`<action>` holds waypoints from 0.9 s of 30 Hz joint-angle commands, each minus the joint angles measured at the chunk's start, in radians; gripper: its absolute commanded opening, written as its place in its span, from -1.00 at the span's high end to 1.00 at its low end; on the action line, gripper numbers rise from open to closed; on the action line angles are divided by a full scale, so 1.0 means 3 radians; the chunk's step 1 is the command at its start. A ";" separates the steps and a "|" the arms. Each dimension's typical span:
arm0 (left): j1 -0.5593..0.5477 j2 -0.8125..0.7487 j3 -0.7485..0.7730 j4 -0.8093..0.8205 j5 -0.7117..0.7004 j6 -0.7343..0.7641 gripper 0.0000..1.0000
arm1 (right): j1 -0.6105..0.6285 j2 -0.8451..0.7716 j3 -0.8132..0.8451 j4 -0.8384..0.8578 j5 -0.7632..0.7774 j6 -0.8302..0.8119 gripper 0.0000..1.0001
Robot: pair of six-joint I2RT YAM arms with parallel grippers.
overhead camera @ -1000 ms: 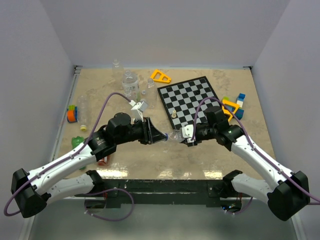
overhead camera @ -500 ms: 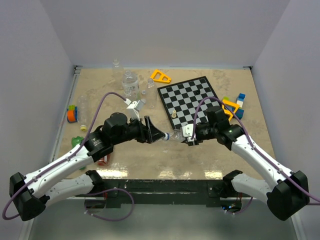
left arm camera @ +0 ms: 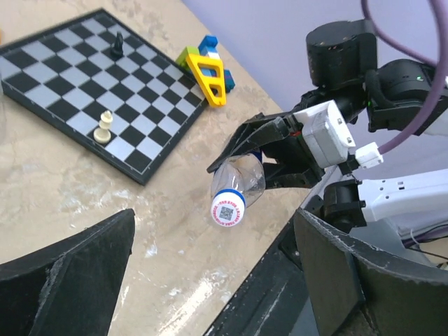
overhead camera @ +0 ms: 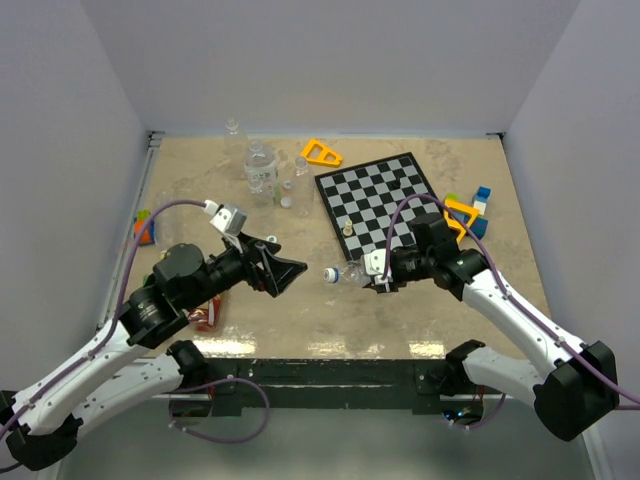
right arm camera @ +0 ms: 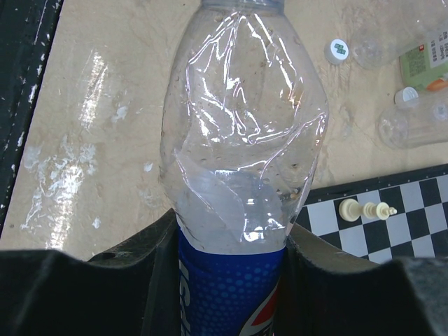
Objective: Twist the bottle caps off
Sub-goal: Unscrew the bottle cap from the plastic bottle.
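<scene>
Left gripper [overhead camera: 290,270]: its black fingers [left arm camera: 77,280] are spread wide with nothing between them. It hangs over the near part of the table [overhead camera: 430,190], left of the middle, a little apart from the cap.
Cap: the small round white plastic screw cap [left arm camera: 227,209] is still on the bottle. It points at the left gripper.
Bottle: the clear crumpled plastic bottle with a blue label [right arm camera: 241,140] lies sideways in the air over the middle of the table, close to the near edge. It is near the near corner of the black and white chessboard [overhead camera: 380,195].
Right gripper [overhead camera: 372,270]: its fingers are squeezed tight on the bottle at the blue label end.
Step now: it looks like the left gripper must come in for a new bite on the cap and turn it again.
How to do it well: line the open fingers up with the cap. Close on the cap only, not the neck. Turn gently. The right gripper should keep the bottle from moving.
Watch out: the bottle is soft and dented, so it could twist or slip.
</scene>
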 commanded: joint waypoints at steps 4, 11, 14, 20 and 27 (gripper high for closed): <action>0.0015 -0.0113 0.0124 -0.0047 0.0036 0.1004 -1.00 | -0.0006 -0.0005 0.0029 -0.0001 -0.0025 -0.0032 0.68; 0.0015 -0.0072 0.0023 -0.0022 0.0711 0.1956 -1.00 | -0.0006 -0.0010 0.0029 -0.0001 -0.0015 -0.0037 0.68; 0.0015 -0.0093 -0.0054 0.0121 0.0798 0.2028 -1.00 | -0.0006 -0.0005 0.0029 -0.0001 -0.0015 -0.0037 0.68; 0.0015 -0.0088 -0.0218 0.0387 0.0855 0.2084 -1.00 | -0.0011 -0.0005 0.0029 -0.0006 -0.0015 -0.0037 0.68; 0.0015 -0.0118 -0.0387 0.0566 0.1064 0.2447 -0.99 | -0.0011 -0.0005 0.0029 -0.0006 -0.0015 -0.0042 0.68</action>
